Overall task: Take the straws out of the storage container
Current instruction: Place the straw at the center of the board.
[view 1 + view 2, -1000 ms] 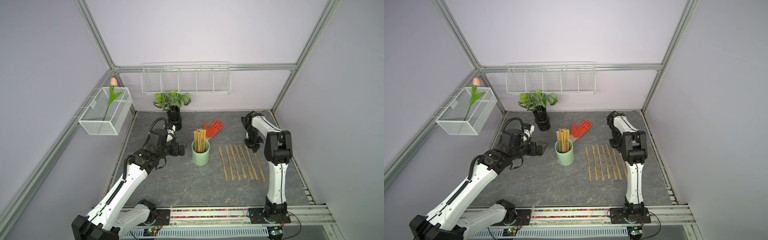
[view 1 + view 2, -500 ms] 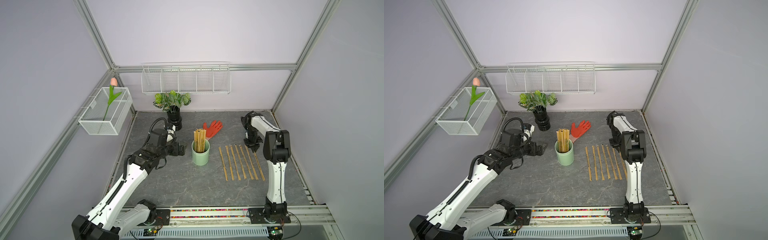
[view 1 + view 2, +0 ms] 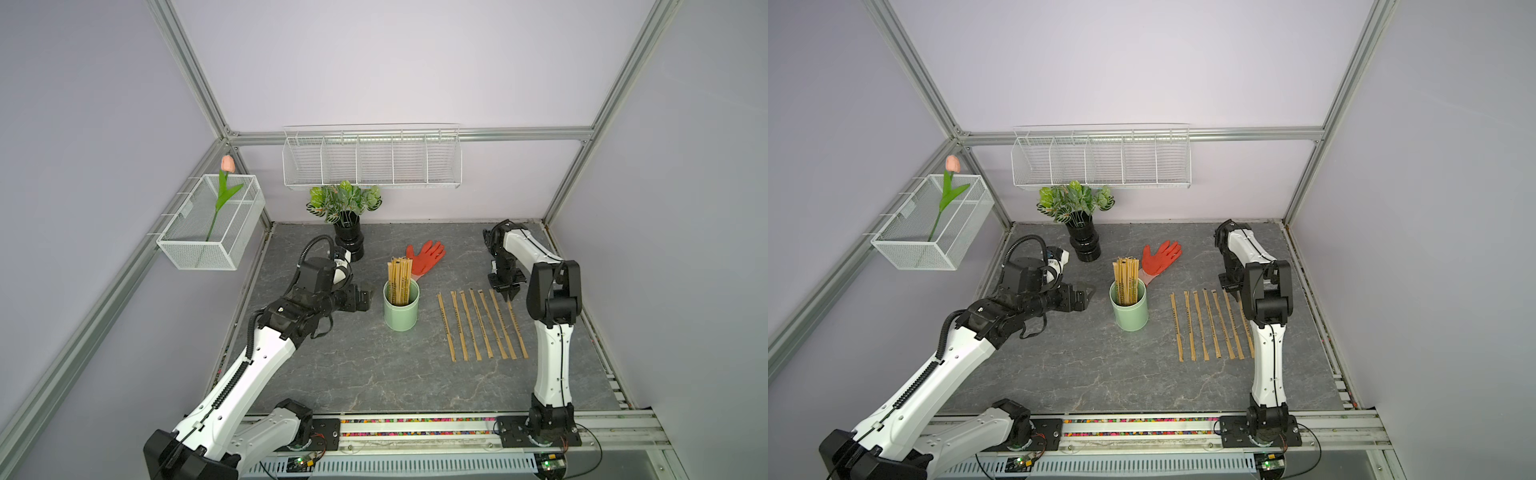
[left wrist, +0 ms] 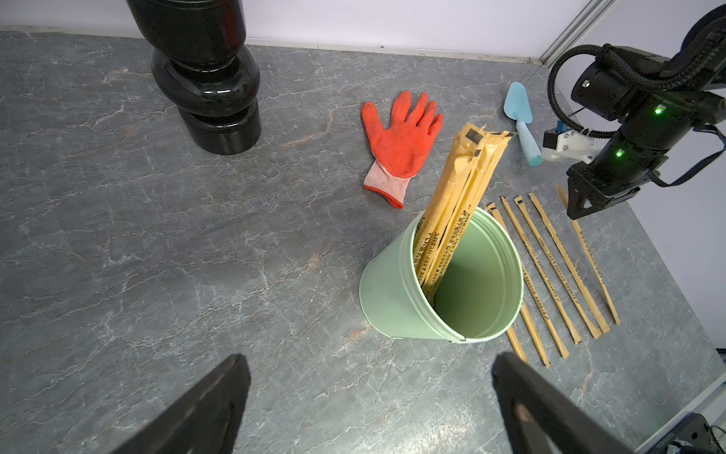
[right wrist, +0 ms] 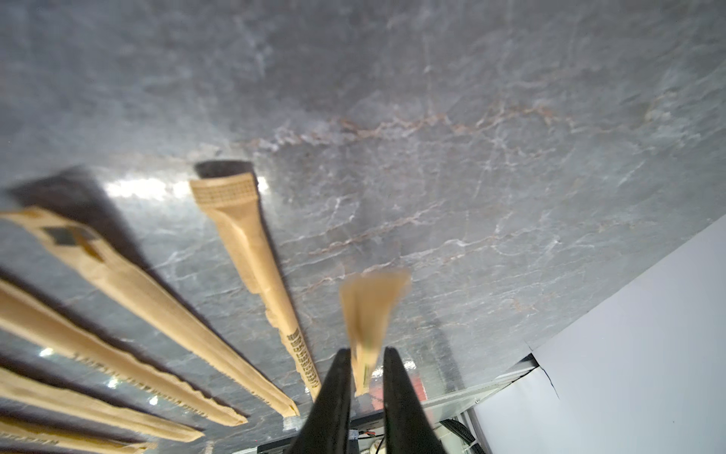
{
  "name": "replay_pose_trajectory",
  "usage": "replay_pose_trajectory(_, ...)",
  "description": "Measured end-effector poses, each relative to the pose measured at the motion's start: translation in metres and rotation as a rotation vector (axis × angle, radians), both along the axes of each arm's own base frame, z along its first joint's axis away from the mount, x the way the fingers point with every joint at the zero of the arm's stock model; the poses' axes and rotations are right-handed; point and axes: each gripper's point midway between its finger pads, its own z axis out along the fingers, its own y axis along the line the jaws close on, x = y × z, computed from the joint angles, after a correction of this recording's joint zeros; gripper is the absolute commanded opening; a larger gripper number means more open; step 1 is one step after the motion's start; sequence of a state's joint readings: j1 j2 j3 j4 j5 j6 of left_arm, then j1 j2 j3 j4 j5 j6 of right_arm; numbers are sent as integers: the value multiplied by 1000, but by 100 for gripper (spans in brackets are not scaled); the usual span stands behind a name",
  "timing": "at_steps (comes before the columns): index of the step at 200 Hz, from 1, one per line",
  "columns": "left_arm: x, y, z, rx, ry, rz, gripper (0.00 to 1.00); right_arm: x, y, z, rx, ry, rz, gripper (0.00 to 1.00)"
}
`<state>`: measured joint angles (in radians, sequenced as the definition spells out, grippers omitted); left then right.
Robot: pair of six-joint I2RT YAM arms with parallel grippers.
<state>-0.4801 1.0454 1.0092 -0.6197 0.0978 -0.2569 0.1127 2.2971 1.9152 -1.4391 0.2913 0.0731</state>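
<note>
Right wrist view – right gripper [image 5: 364, 350] fingers barely parted around a straw [image 5: 371, 302], row's [image 3: 481, 324] 3 o'clock end – open fully, lift straight up; left gripper [image 4: 369, 393] spread wide, cup's [image 4: 393, 298] 9 o'clock.

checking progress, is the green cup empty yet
Not empty: a bundle of straws stands in the cup, sticking above its rim.

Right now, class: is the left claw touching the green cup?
Apart. The left wrist view shows bare table between the open left claw and the cup.
</note>
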Motion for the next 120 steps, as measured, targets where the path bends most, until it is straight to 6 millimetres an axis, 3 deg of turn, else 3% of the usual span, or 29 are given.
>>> replay_pose_trajectory(86, 0, 0, 0, 0, 0, 0, 100, -1, 5, -2, 28, -6, -9, 21)
replay_pose_trajectory(104, 0, 0, 0, 1, 0, 1, 100, -4, 13, 9, 60, -50, -7, 22)
replay_pose_trajectory(120, 0, 0, 0, 1, 0, 1, 100, -6, 28, 34, 100, -136, 18, 24)
